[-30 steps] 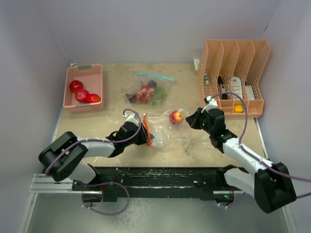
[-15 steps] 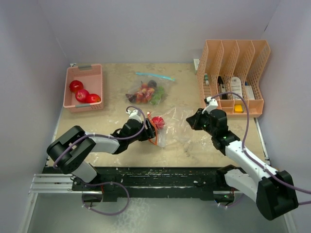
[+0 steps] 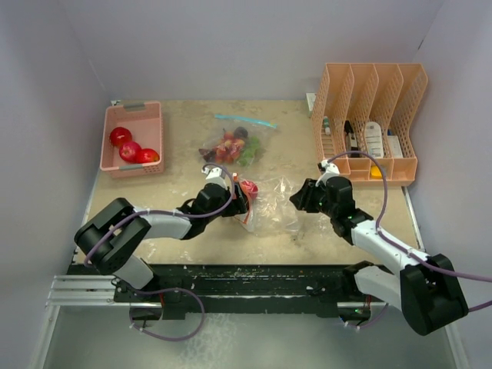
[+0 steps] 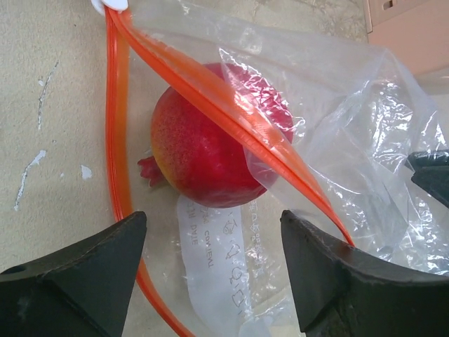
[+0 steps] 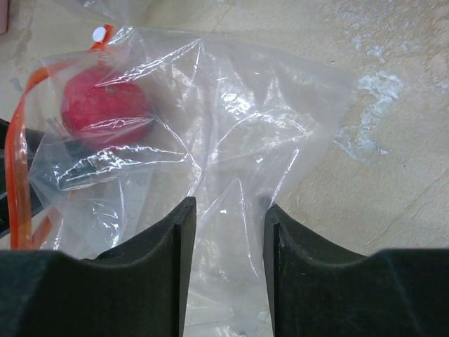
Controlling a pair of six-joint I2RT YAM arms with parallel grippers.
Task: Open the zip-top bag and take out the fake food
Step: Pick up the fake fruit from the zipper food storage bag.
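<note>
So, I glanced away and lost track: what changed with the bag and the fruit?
The red fruit slid through the clear bag from the right gripper's end to the orange zip mouth, in front of the left gripper. Both grippers opened, the right loosening its hold on the bag's closed end. The other bag, basket and rack stayed put.

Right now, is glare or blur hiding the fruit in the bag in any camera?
Left wrist: the red fruit is sharp, with only small white glints on the creases of the bag. Right wrist: the fruit looks hazy through crumpled plastic streaked with bright glare. Top: even light and soft shadows, the fruit small but visible.
</note>
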